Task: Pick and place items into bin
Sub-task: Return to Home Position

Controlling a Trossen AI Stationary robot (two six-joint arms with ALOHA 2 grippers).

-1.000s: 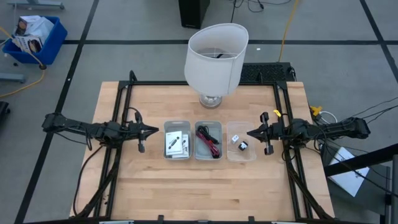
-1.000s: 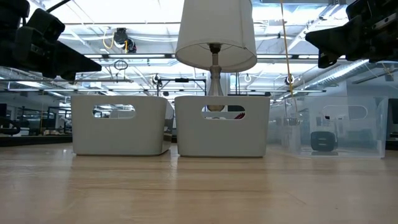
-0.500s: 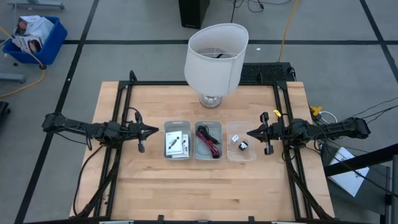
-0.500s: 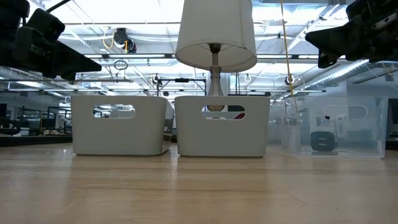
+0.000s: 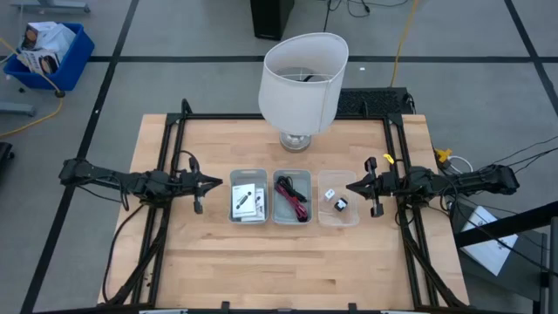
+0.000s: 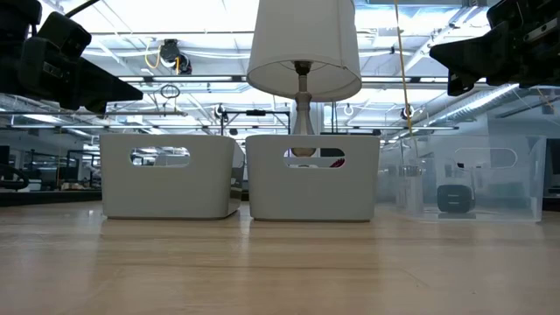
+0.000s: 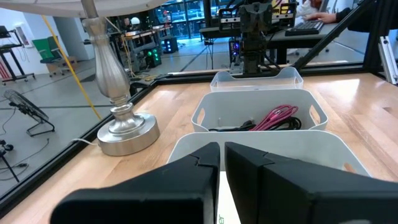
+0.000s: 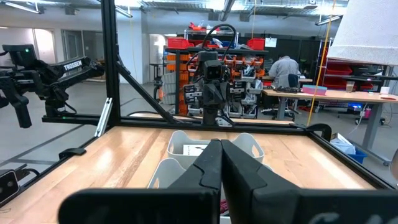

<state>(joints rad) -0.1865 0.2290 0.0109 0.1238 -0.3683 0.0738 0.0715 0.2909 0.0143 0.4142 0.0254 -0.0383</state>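
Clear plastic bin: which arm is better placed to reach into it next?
Right. The right gripper, shut, hovers just beside the clear plastic bin; the left gripper waits beyond the two gray plastic bins.

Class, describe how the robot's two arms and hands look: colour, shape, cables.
Both arms are slim, black and jointed. The left hand and right hand each end in two dark, angular fingers that taper to a wedge. A short black crossbar sits behind each hand's fingers. Black cables loop away from each arm.
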